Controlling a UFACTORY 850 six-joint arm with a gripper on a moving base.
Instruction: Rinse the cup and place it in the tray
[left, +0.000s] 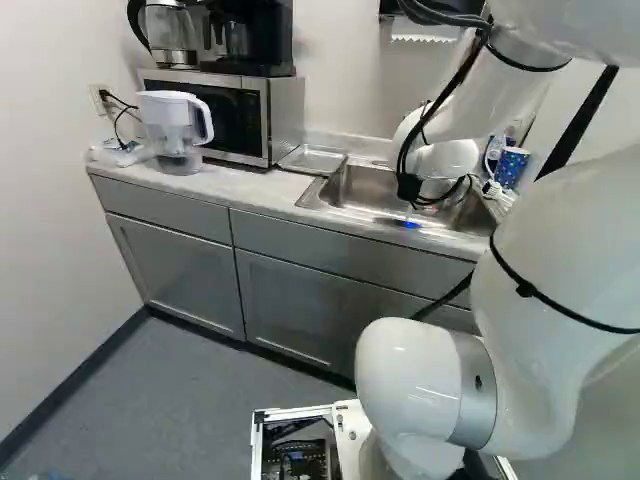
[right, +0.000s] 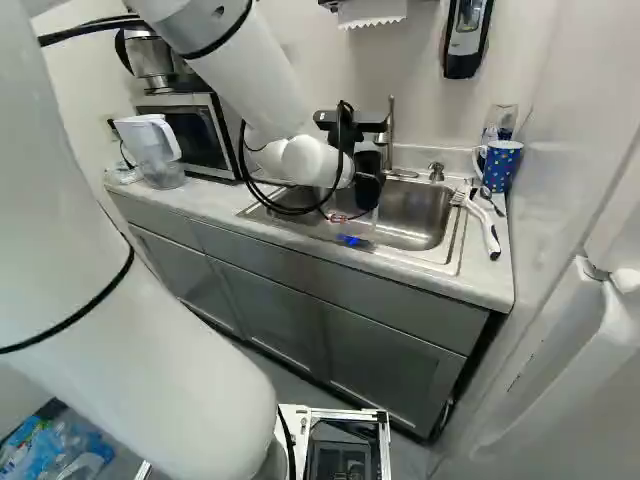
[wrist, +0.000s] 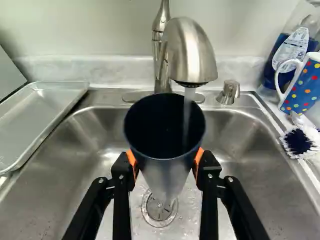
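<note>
In the right base view the black gripper is over the sink, its fingertips hard to make out. The wrist view shows my gripper shut on a dark cup, with an orange pad against each side. The cup is held mouth up under the faucet, and a stream of water runs into it. Below the cup lies the sink drain. A shallow metal tray rests beside the sink, on the microwave's side; it also shows in the left base view.
On the sink's other side stand a blue dotted mug, a bottle of blue liquid and a brush. The microwave and a water pitcher stand on the counter. A wall is close beyond the mug.
</note>
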